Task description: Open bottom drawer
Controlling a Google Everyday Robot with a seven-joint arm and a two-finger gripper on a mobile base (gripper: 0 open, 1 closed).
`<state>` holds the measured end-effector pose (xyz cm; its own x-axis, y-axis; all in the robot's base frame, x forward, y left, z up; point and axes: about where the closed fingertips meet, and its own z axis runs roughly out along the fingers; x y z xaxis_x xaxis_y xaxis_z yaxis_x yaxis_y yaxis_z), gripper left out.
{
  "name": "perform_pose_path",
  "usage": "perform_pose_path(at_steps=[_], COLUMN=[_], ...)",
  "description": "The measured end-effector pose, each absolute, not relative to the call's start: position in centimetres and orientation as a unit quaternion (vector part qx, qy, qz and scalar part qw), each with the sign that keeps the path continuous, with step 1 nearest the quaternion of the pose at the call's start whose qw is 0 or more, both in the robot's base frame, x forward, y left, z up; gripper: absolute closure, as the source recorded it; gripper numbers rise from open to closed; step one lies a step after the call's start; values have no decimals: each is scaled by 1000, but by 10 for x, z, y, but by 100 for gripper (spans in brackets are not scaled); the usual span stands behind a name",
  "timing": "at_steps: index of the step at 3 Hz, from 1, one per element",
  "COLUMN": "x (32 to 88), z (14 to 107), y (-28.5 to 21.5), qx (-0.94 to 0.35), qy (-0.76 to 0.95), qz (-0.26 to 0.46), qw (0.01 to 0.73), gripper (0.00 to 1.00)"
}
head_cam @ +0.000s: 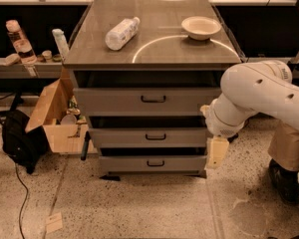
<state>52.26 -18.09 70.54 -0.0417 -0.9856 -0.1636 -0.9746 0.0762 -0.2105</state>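
The bottom drawer (154, 164) is the lowest of three grey drawers in the cabinet, with a low flat front and a small black bar handle (155, 164). Its front sits about level with the two drawers above it. My gripper (216, 153) hangs down from the white arm (254, 96) at the right edge of the cabinet, beside the right end of the bottom drawer's front and well to the right of the handle. It holds nothing that I can see.
A plastic bottle (121, 33) lies on the cabinet top and a white bowl (201, 27) stands at its back right. An open cardboard box (55, 116) and a black bag (21, 142) sit on the floor to the left. A person's leg and shoe (287, 156) stand at right.
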Motion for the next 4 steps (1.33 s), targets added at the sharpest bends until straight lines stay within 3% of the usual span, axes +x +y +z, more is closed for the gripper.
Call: perform_pose_path(at_steps=[3,4], x=[528,535], z=[660,633], y=[-193,-192], qx=[-629,-628], qy=[757,758], qz=[-69,-41], qw=[165,171], gripper=[0,0])
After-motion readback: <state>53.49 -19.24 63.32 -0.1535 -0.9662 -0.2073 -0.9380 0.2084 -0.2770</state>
